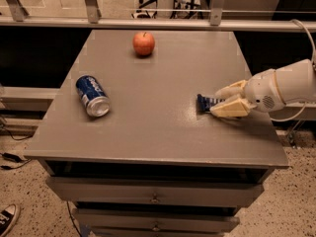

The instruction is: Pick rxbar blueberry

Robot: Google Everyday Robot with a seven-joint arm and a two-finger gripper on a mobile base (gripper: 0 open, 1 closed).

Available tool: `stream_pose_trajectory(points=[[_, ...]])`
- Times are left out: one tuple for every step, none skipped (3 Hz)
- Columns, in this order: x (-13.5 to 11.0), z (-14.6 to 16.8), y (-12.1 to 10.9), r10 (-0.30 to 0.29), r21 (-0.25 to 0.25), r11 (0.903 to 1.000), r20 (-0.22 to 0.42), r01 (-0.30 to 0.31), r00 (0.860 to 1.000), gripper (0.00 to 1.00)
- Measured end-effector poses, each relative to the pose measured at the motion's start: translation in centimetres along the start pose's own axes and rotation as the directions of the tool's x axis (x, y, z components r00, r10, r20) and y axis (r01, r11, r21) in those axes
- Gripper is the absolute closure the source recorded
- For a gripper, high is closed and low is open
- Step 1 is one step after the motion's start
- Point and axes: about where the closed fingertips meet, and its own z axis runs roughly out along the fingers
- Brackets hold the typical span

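At 8 o'clock, floor: the toe of a black-and-white shoe (6, 219) shows at the picture's edge, beside the drawer unit.
Table (158, 127): a grey top on a drawer unit (155, 199), with a metal railing (148, 22) along its far side.
Soda can (92, 96): blue, lying on its side at 9 o'clock on the table, its silver end turned toward the front edge.
Apple (143, 43): red, at 12 o'clock near the far edge, well apart from the can.
Rxbar blueberry (204, 102): a dark blue wrapper with white lettering, flat on the table at 3 o'clock; its right end is hidden between the fingers.
Gripper (215, 103): reaches in from 3 o'clock on a white arm (284, 85), low over the table. Its two cream fingers (232, 108) are drawn nearly together, one on each long side of the bar, still closing on it.
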Motion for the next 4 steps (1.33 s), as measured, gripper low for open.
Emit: stream_pose_trajectory(points=[[-1.5,-0.9,-0.1,-0.021,-0.001,0.9998,0.012,0.021,1.000,0.95],[-4.7,-2.8,0.1,-0.063,-0.006,0.9980,0.037,0.063,0.997,1.00],[-9.8,-6.5,0.9,-0.130,-0.003,0.9914,0.099,0.131,0.987,1.00],[-10.2,-6.7,0.9,-0.134,-0.003,0.9908,0.105,0.135,0.985,1.00]])
